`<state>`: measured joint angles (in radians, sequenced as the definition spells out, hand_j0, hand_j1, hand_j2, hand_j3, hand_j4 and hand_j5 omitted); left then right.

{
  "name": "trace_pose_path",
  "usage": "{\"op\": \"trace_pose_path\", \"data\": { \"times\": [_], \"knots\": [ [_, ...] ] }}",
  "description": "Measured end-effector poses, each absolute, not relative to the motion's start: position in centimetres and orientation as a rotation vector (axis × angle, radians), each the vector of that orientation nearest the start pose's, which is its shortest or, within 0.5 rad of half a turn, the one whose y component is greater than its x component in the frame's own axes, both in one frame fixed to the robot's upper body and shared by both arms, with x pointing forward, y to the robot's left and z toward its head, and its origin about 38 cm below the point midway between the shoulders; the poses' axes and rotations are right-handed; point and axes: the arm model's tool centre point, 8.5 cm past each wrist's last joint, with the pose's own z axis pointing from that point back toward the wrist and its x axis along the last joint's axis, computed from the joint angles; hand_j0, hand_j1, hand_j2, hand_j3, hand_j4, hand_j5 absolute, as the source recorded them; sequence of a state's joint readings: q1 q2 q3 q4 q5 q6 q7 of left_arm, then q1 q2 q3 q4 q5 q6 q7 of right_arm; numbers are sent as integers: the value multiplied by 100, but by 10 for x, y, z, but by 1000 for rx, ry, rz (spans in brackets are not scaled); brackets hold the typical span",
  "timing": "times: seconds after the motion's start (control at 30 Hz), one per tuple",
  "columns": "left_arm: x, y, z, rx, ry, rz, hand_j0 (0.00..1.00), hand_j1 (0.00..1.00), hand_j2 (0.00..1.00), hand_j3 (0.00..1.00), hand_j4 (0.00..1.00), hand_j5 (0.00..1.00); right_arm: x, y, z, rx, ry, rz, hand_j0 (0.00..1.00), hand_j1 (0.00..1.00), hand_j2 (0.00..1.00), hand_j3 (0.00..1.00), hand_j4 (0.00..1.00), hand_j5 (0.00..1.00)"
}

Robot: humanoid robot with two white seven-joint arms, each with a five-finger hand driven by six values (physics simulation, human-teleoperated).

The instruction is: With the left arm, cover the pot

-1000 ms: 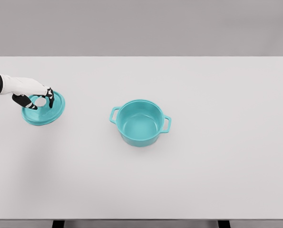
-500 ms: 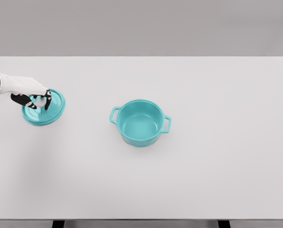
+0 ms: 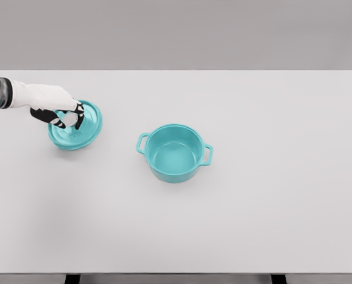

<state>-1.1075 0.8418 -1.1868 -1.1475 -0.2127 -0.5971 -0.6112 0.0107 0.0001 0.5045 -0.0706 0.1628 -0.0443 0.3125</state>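
The left robot hand, fingers closed on the round teal lid, had lifted it and carried it rightward, closer to the open teal two-handled pot mid-counter; covering remained.

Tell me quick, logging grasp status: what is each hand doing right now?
Left hand: closed on the lid, gripping its knob.
Right hand: not in view.

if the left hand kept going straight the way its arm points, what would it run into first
The left hand, shut on the lid, points right and slightly toward the robot. That line probably meets the pot first, near its left handle, though height above the table is unclear.
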Motion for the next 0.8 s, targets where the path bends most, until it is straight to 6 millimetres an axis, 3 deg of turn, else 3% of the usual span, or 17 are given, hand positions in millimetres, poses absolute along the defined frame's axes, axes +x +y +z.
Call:
{"op": "trace_pose_path", "data": {
  "times": [0.3,0.5,0.8],
  "knots": [
    [469,276,244,251,-1174,-2312,42,42,42,42,42,42,3,-236,-262,247,31,675,100,100,100,100,100,100],
    [459,244,273,233,-1288,-2374,43,43,43,43,43,43,3,-236,-262,247,31,675,100,100,100,100,100,100],
    [454,222,288,221,-1352,-2408,44,44,44,44,44,44,3,-236,-262,247,31,676,100,100,100,100,100,100]
  ]
}}
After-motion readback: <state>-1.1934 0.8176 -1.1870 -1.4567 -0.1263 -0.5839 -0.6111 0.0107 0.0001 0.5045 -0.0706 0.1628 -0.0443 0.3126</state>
